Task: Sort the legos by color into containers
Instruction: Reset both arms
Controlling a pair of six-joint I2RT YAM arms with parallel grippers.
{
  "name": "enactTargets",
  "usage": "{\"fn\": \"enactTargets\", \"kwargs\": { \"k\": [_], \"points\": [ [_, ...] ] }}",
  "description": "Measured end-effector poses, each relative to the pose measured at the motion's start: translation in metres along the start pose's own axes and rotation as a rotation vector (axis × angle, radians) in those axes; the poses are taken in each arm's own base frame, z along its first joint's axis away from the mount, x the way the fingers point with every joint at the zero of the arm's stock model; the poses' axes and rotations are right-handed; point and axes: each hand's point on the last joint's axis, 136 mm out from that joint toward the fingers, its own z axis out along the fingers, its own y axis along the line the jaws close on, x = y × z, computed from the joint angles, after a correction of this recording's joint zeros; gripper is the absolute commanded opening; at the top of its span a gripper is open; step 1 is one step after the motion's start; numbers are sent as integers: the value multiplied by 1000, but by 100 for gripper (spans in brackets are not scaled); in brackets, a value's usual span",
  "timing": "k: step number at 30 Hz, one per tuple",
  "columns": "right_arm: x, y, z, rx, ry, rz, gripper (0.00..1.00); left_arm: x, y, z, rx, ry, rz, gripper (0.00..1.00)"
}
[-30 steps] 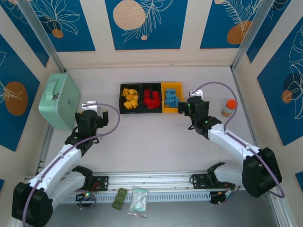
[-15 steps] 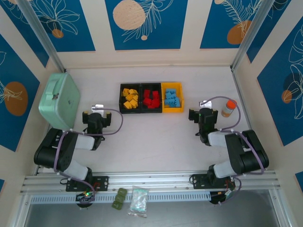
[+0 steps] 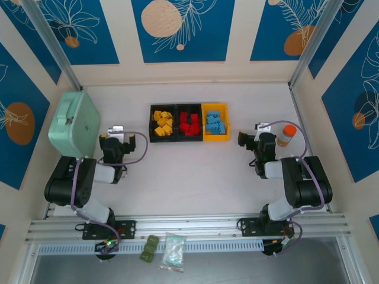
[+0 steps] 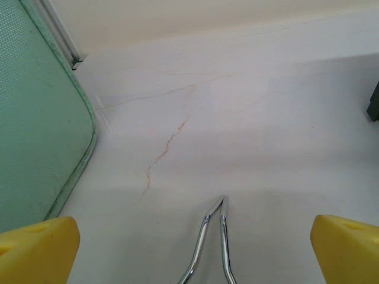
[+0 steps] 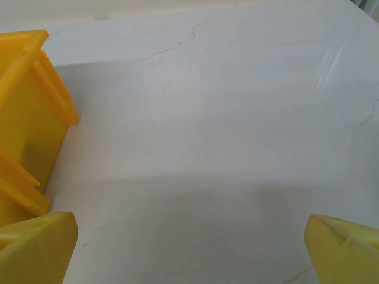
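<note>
Legos (image 3: pixel 189 124): in the containers (image 3: pixel 177 122), yellow left, red middle, blue right.
Left wrist view: mint case (image 4: pixel 35 118) edge at left; left tool (image 4: pixel 190 245) spread wide, holding nothing.
Right wrist view: yellow bin (image 5: pixel 23 118) wall at left; right tool (image 5: pixel 189 251) spread wide, holding nothing.
Overhead: both arms folded low on the tabletop (image 3: pixel 189 171), left tool (image 3: pixel 118 135) and right tool (image 3: pixel 256 133) flanking the containers.

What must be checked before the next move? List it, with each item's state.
1. Yellow legos all in left bin: ok.
2. Red legos all in middle bin: ok.
3. Blue legos all in yellow bin: ok.
4. Left tool open and empty: ok.
5. Right tool open and empty: ok.
6. No loose legos seen on table: ok.
</note>
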Motion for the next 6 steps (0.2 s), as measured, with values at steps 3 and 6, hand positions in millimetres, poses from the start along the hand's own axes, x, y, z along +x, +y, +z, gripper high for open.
{"fn": "enactTargets", "kwargs": {
  "k": [3, 6],
  "points": [
    [-1, 1, 0, -10, 0, 3, 99, 0, -1, 0, 3, 0, 0, 99],
    [-1, 0, 0, -14, -1, 8, 99, 0, -1, 0, 6, 0, 0, 99]
  ]
}}
